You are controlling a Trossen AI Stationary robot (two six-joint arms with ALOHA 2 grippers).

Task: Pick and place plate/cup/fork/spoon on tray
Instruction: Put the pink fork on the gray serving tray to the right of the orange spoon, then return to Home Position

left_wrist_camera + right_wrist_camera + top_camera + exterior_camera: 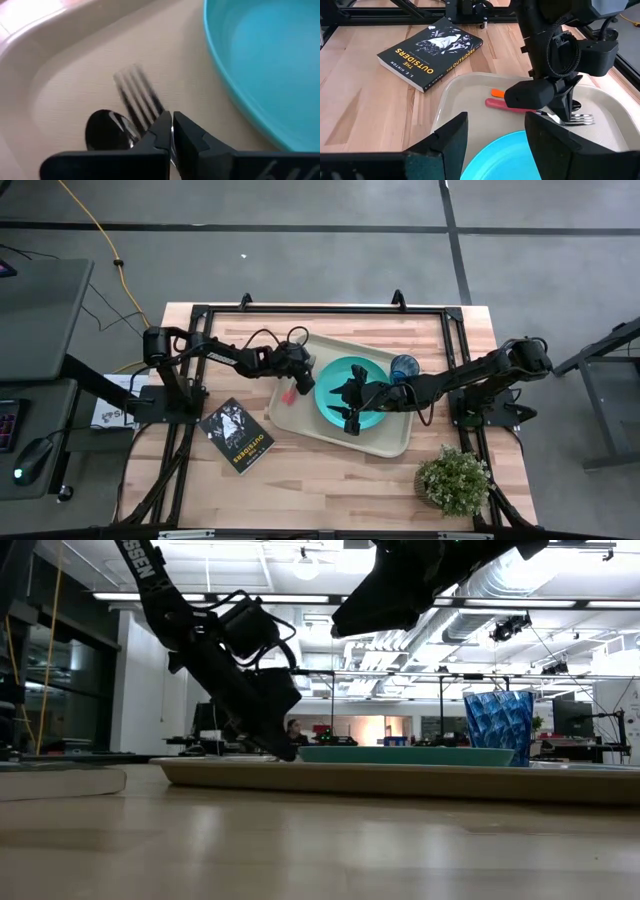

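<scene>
Fork step, last bit: my left pincer (pixel 563 111) is down inside the tray (pixel 300 420), at the plate's 9 o'clock in the high view, clenched on the fork (pixel 540 111) near the neck, tines (pixel 137 97) pointing out ahead and low over the tray floor. Spoon (pixel 107 131) lies right alongside, bowl beside the tines, orange handle tip (pixel 497 93) showing next to the red handle, so it looks already placed. Plate (pixel 335 380) sits mid-tray; cup (pixel 404 366) stands at the plate's 2 o'clock, by the tray's far rim, in the tray judging by the low view. My right pincer (pixel 352 402) hangs released over the plate, holding nothing, just waiting. Book (pixel 237 435) is on the surface at the tray's 8 o'clock, apart from it. I'd say the task is nearly done: everything but the fork is down. Next move calls for letting go of the fork flat beside the spoon, then lifting straight up so I don't drag either piece or clip the plate rim.
</scene>
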